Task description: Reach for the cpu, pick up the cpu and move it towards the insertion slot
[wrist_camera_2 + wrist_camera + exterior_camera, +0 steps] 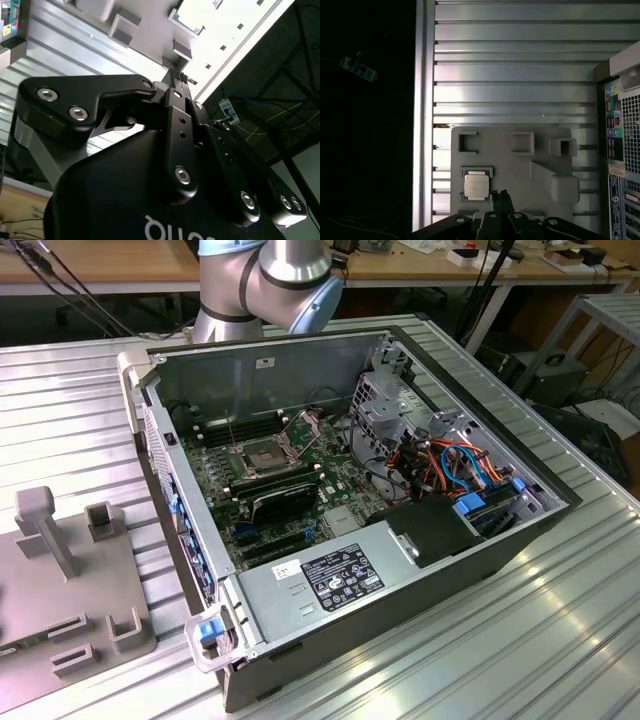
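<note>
In the first wrist view the cpu [476,186], a flat tan-grey square chip, lies in a recess of a grey fixture plate [540,150]. My gripper [500,196] hovers over that plate. Its two thin black fingers are shut together with nothing between them, and their tips point just beside one edge of the cpu. The second wrist view shows the gripper [176,80] from behind, over the same plate [145,30]. In the exterior view the insertion slot [262,455] sits on the motherboard inside the open computer case [430,570], with its metal bracket [300,426] hinged up.
The grey fixture plate [60,590] with upright posts stands at the exterior view's left, beside the case on a ribbed metal table [560,640]. The arm's base [265,280] rises behind the case. Cables, a drive cage and a power supply crowd the case. The case's rear panel [620,150] borders the plate.
</note>
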`<control>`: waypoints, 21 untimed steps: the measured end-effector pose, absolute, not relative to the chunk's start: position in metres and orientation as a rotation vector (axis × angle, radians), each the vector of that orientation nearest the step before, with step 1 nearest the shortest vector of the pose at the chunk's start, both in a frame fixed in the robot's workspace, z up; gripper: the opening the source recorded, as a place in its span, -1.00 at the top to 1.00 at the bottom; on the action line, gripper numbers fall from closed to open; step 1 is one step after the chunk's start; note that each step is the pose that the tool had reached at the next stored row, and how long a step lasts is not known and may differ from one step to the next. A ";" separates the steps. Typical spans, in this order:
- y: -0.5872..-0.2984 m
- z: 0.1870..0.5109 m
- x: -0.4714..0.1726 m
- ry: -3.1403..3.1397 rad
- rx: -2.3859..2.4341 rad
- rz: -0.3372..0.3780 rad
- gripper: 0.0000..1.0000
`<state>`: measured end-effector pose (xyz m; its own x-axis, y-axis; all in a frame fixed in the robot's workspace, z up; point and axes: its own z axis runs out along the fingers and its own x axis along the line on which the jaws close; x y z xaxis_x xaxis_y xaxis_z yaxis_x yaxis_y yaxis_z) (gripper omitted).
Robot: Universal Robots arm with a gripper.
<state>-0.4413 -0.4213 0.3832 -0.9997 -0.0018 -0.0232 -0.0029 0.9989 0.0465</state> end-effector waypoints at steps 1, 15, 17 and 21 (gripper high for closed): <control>-0.421 0.383 -0.448 3.118 -0.004 0.073 0.79; -0.421 0.383 -0.463 3.118 -0.009 0.076 0.79; -0.421 0.383 -0.463 3.118 -0.009 0.076 0.79; -0.421 0.383 -0.463 3.118 -0.009 0.076 0.77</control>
